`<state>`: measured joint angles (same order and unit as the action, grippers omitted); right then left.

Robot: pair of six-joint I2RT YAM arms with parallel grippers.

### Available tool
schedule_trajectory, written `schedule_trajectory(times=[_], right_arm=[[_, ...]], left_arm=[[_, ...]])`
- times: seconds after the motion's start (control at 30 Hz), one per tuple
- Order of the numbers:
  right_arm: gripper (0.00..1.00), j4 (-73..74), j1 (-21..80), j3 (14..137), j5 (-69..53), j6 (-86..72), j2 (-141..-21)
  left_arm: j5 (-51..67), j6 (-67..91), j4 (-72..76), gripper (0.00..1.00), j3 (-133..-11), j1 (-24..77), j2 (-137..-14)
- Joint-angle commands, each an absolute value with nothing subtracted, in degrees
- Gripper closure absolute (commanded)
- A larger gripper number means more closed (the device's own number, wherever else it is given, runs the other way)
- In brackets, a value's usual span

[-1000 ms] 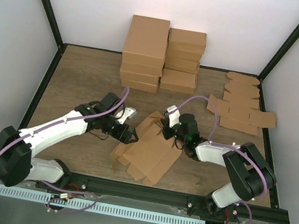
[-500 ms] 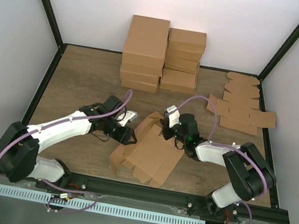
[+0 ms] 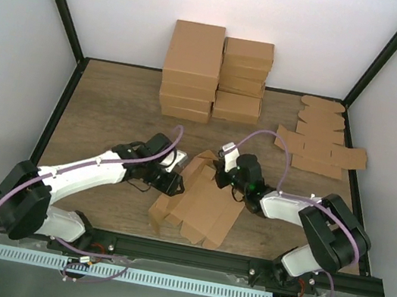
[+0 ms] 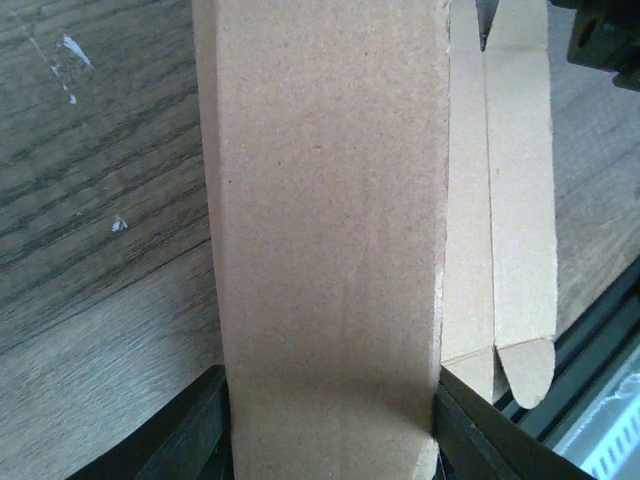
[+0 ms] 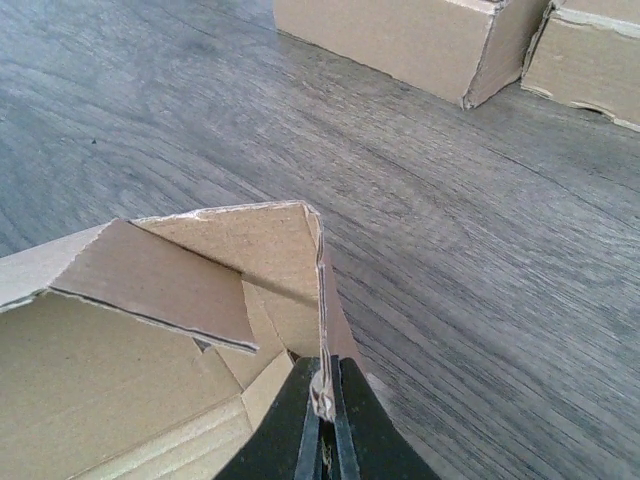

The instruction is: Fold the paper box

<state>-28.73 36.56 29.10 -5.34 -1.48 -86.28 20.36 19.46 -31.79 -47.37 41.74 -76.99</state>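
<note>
Wood worktop [image 3: 114, 103], near edge: paper box [image 3: 201, 199] looks light, thin, easily creased. Left claw [image 3: 174, 183] clamps a panel across its width; right claw [image 5: 322, 390] pinches a raised wall. Best held near the folds.

The wooden table [image 3: 114, 103] carries stacks of ready-made brown cartons [image 3: 215, 74] at its far middle, loose flat brown blanks [image 3: 322, 143] at the far right, and a half-folded paper box [image 3: 200, 203] near the middle.

Plain brown kraft paper box [image 3: 203, 202], partly folded, corner and side flaps upright, near-centre on the wooden table [image 3: 114, 103].
</note>
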Motion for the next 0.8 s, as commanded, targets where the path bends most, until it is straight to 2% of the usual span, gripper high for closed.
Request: schedule_trajectory(times=[0.0, 0.2, 0.47, 0.77], right_arm=[[0.99, -27.78, 38.50, 29.09, -3.35, -4.79, -83.41], [0.99, -26.33, 41.25, 28.38, -1.07, -9.13, -81.30], [0.99, -22.22, 46.07, 30.26, 8.22, -17.52, -83.01], [0.99, -24.39, 48.10, 29.53, 6.69, -27.82, -86.46]], left_arm=[[10.50, 22.81, -32.96, 0.51, -50.45, 44.58, -76.73], [4.08, 23.75, -35.44, 0.51, -53.58, 47.04, -77.45], [-0.01, 24.43, -36.69, 0.51, -55.72, 49.97, -79.12], [-4.08, 21.70, -39.84, 0.49, -58.75, 53.79, -82.34]])
